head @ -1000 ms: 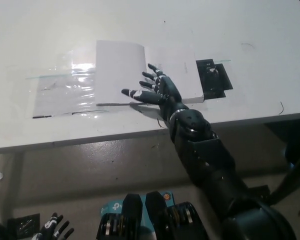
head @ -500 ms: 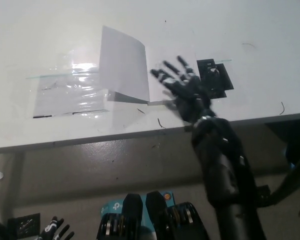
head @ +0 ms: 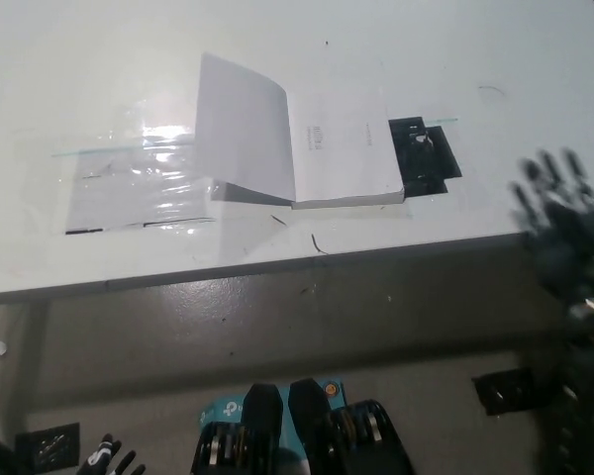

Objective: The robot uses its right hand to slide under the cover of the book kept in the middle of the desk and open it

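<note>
White desk (head: 99,59) | book (head: 307,153) open | right hand (head: 564,228) raised, fingers spread, empty

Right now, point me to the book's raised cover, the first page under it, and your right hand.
Raised cover (head: 246,127), head view, middle of the lifted sheet.
First page (head: 342,148), head view, centre of the exposed page.
Right hand (head: 564,233), head view, blurred palm.

A white tabletop (head: 99,59) fills the upper part of the head view, its front edge running across the middle. On it lies a white book (head: 307,148), opened, its cover standing tilted up over the left side. To the book's left a clear plastic sheet (head: 129,178) lies flat, glinting. Just beside the book's right edge sits a black marker patch (head: 424,156). A few small dark marks dot the surface near the front edge.
</note>
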`<control>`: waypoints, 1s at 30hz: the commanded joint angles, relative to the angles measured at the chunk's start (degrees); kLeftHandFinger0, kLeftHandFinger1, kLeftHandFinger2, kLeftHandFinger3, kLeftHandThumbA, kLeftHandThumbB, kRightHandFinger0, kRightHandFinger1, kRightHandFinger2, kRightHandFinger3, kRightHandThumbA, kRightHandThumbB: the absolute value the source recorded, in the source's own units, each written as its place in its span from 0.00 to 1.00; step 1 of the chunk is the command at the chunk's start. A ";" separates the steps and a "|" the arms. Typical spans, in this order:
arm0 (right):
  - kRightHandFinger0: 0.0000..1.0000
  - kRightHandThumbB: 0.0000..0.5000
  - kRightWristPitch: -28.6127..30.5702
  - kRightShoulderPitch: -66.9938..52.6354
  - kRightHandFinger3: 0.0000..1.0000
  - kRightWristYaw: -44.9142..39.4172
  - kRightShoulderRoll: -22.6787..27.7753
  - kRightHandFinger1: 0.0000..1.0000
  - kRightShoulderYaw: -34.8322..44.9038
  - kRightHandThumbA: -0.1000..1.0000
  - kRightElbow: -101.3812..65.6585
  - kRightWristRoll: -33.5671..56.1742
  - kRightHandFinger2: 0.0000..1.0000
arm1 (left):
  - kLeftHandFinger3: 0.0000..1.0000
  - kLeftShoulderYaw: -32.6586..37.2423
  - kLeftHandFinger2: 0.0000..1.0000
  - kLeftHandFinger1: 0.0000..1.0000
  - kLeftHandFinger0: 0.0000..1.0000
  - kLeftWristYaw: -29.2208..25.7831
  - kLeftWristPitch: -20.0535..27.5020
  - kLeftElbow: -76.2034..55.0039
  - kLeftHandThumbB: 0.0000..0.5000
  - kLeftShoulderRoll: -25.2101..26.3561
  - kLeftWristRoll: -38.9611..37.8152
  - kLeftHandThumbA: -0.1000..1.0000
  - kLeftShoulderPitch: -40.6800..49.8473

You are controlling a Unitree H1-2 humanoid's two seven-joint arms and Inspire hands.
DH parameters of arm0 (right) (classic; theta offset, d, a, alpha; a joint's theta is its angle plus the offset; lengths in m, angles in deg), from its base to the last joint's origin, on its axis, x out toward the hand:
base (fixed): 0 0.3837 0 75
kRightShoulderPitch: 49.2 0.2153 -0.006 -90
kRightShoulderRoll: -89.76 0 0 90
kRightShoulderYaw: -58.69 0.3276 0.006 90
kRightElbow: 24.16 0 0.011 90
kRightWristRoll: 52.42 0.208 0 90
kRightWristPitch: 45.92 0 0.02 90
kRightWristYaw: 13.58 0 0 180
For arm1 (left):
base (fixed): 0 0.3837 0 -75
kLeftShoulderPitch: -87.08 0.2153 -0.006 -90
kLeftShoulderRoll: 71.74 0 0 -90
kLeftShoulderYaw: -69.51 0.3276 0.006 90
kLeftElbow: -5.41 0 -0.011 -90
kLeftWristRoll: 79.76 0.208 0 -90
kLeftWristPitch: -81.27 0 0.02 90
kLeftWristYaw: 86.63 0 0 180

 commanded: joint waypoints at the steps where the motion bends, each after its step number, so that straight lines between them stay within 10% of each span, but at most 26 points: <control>1: 0.96 0.35 -0.84 -4.49 1.00 -3.33 0.94 0.89 7.71 1.00 -5.83 16.94 0.90 | 0.92 -0.87 0.88 0.82 0.82 1.18 1.37 -1.25 0.30 -0.34 -1.48 0.93 0.82; 30: 0.92 0.40 9.57 -13.30 1.00 -7.67 -7.93 0.86 11.07 1.00 18.33 14.35 0.88 | 0.93 -1.30 0.87 0.83 0.87 -0.13 1.12 -0.89 0.32 -0.92 -1.49 0.93 0.04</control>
